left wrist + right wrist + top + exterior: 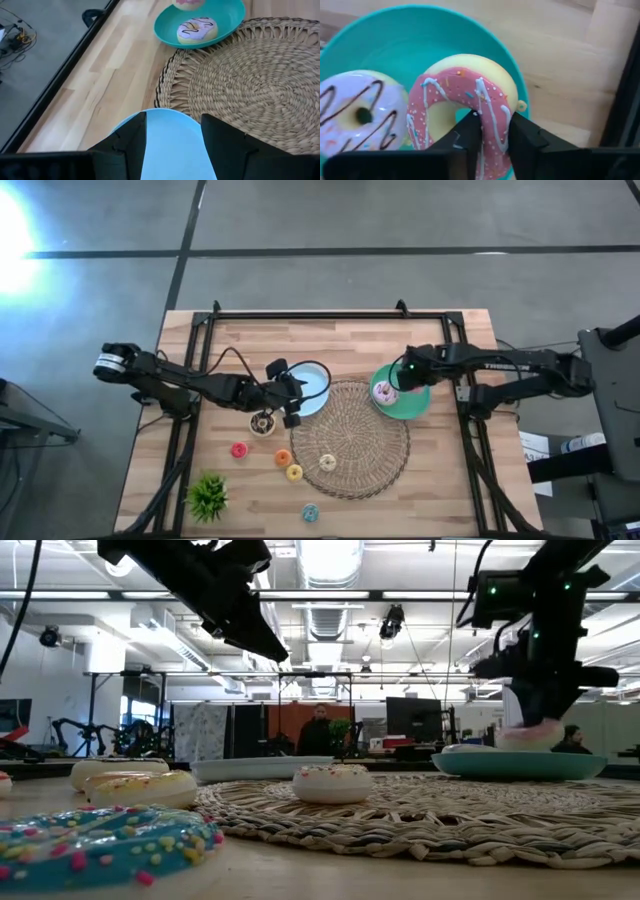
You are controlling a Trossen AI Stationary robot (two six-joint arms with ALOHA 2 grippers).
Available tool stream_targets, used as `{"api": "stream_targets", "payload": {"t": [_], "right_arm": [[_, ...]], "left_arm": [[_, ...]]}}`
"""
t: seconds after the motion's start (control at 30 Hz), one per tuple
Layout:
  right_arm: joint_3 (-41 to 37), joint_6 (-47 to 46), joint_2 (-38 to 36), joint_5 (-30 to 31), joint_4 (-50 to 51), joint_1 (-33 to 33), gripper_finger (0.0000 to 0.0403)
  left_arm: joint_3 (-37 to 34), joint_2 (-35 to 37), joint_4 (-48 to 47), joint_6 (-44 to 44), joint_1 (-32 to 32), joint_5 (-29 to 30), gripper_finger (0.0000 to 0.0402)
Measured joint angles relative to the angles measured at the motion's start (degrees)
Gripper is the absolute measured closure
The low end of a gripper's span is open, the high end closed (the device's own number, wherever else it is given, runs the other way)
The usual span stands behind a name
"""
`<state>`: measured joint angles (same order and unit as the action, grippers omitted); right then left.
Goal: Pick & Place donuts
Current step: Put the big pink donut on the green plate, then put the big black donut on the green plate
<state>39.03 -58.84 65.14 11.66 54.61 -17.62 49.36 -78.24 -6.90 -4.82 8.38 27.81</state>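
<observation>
While the right gripper (492, 132) hangs over the green plate (418, 402), its two fingers are pinched on the rim of the pink donut (465, 107), which lies roughly flat, only somewhat tilted, between them, its hole facing the wrist camera and its pale yellow underside turned away. Directly below the gripper is the plate's far side, and just beside the held ring, flat on the same plate, lies a lilac donut (357, 117) with dark drizzle; the two look close enough to touch, though I cannot tell if they do. From the level view the pink ring seems to sit at or just above the plate's surface, so I'd judge the release is the step in hand: the donut would settle flat, and the free room lies beyond both donuts, toward the top of the wrist view. Farther out from that gripper is the woven mat (350, 440) carrying a cream donut (327, 463), and beyond it the left gripper (172, 132), fingers spread and empty, hovers over the pale blue plate (310, 388). Nearest that left gripper is a chocolate donut (263, 422) on the tabletop (250, 340); red, orange, yellow and blue ones lie farther off, near a small green plant (207, 496).
</observation>
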Motion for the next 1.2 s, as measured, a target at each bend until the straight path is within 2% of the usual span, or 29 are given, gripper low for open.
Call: {"api": "stream_targets", "payload": {"t": [0.2,0.37,0.53,0.77,0.87,1.0,1.07,1.13,1.2], "right_arm": [[-0.5,2.4,3.0,-1.3,0.0,-0.9,0.0253],[0.1,4.5,4.2,-0.7,0.4,-0.8,0.0217],[2.0,8.8,2.7,3.9,0.7,-0.2,0.0202],[3.5,10.8,2.0,2.5,2.0,0.8,0.0197],[6.4,14.6,-0.2,5.0,1.3,4.9,0.0197],[11.2,29.1,-1.9,4.1,-4.4,15.1,0.0197],[13.7,33.8,-0.7,3.7,-4.8,20.1,0.0197],[15.5,34.7,1.6,3.5,-4.3,23.7,0.0197],[17.2,32.7,4.4,3.6,-4.4,25.6,0.0197]], "left_arm": [[0.0,0.0,0.0,-0.2,0.0,0.3,0.0239],[0.0,0.0,0.0,-0.2,0.0,0.4,0.0239],[0.0,0.0,0.0,-0.2,0.0,0.4,0.0239],[0.0,0.0,-0.6,-0.9,0.0,0.3,0.0239],[0.1,0.4,-4.6,-2.5,0.6,-3.8,0.0239],[0.1,0.4,-10.0,-1.4,4.2,-12.0,0.0239],[0.1,0.4,-13.0,3.9,7.8,-11.5,0.0239],[0.1,0.4,-18.1,7.3,11.2,-8.4,0.0239],[0.1,0.4,-23.8,2.9,13.2,-5.8,0.0239]]}}
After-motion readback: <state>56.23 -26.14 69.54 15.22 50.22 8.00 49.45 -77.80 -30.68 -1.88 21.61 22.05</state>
